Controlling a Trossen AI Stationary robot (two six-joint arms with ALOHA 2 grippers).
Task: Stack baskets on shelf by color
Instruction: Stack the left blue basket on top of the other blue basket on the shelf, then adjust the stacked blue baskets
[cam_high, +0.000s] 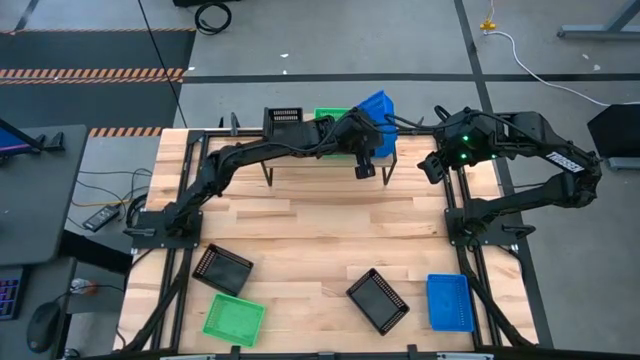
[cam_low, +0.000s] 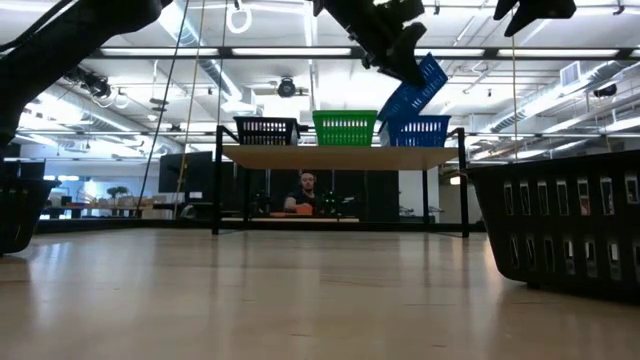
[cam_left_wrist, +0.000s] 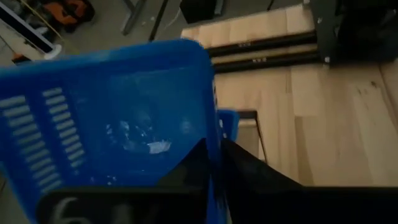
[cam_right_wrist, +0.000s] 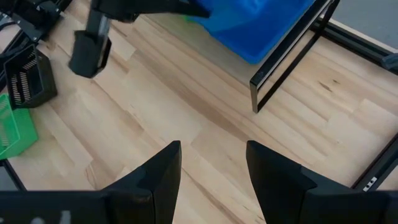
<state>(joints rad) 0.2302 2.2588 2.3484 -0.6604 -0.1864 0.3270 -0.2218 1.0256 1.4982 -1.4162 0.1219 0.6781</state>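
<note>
- left gripper (cam_high: 366, 138) is over the right end of the shelf (cam_high: 300, 163), at the far edge of the worktop (cam_high: 320, 225); its fingers (cam_left_wrist: 249, 171) are clamped on the wall of a tilted blue basket (cam_high: 378, 112).
- in the low view that tilted blue basket (cam_low: 416, 88) leans steeply, its lower end resting in a second blue basket (cam_low: 418, 131) that sits level on the shelf's right end.
- a green basket (cam_low: 345, 127) sits mid-shelf and a black basket (cam_low: 266, 130) at the shelf's left end, each just beside its neighbour.
- right gripper (cam_high: 432, 166) hangs near the far right corner of the worktop, just right of the shelf; its jaws stand apart with nothing between them, fingers (cam_right_wrist: 158, 177) over bare wood.
- on the worktop near the front edge: a black basket (cam_high: 222, 269) and a green basket (cam_high: 234, 319) toward the front left corner, another black basket (cam_high: 378, 299) at centre-right, a blue basket (cam_high: 449, 302) toward the front right corner.
- a person (cam_low: 306, 193) shows beyond the worktop, under the shelf line, in the low view.
- no brand, label or legible writing can be made out on any basket or on the shelf.
</note>
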